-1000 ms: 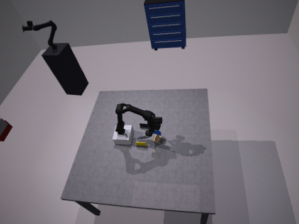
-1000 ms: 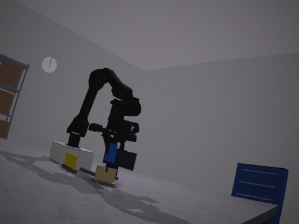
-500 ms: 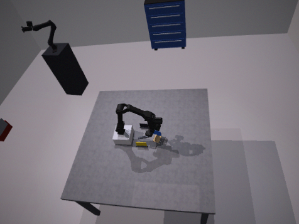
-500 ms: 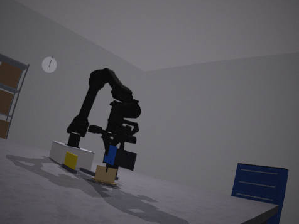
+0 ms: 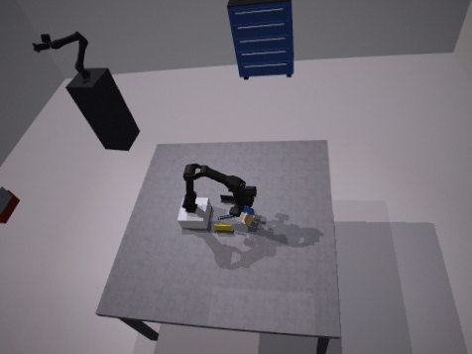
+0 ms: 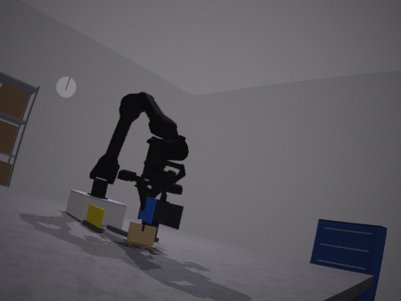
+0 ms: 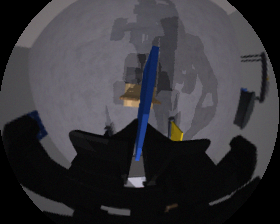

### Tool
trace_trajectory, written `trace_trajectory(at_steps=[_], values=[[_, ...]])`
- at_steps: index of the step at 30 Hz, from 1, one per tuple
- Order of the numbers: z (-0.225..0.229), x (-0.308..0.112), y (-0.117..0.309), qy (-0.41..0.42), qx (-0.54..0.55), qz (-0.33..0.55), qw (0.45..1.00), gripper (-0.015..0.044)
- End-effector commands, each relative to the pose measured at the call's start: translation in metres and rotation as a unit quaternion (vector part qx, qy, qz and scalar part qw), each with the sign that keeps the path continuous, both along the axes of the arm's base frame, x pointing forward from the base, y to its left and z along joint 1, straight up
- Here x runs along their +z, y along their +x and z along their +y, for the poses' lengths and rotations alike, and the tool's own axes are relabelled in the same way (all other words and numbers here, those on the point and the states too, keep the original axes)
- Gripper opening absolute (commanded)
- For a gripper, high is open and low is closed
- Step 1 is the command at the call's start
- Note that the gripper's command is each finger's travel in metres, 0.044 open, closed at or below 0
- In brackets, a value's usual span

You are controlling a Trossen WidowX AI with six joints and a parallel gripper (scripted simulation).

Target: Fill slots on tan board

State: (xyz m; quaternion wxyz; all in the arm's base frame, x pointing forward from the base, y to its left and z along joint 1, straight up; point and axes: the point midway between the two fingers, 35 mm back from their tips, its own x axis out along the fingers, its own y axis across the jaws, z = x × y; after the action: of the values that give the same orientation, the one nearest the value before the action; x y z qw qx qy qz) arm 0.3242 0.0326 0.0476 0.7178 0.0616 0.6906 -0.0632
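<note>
Blue board [image 5: 249,210] [image 6: 148,210] [image 7: 146,100] sits gripped between the 2 fingers of the gripper [image 5: 240,210] [image 6: 144,204] [image 7: 139,121], upright and jutting out below them, presumably so its lower edge can meet the slot before the fingers reach the wood. Beneath the gripper stands the tan board [image 5: 248,219] [image 6: 141,233] [image 7: 134,92], with 1 dark slot opening upward in its top edge. The blue board runs crosswise to it, as 2 interlocking pieces need. Whether its notch is lined up, or touching, I cannot tell. Lining up, then pressing straight down, looks like the step in hand; any skew could jam the notch. Lower than the gripper, off toward the white base block [image 5: 194,221] [image 6: 77,204], the yellow board [image 5: 223,227] [image 6: 95,216] [image 7: 176,131] stands upright, likely kept ready for gripping.
</note>
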Motion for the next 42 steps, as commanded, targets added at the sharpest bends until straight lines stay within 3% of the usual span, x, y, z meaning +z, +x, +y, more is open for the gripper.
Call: trace_trajectory(at_steps=[1,42], values=[[0.0,-0.004,0.0,0.001,-0.002,0.003,1.0,0.0],[0.0,-0.018,0.0,0.001,-0.002,0.003,1.0,0.0]])
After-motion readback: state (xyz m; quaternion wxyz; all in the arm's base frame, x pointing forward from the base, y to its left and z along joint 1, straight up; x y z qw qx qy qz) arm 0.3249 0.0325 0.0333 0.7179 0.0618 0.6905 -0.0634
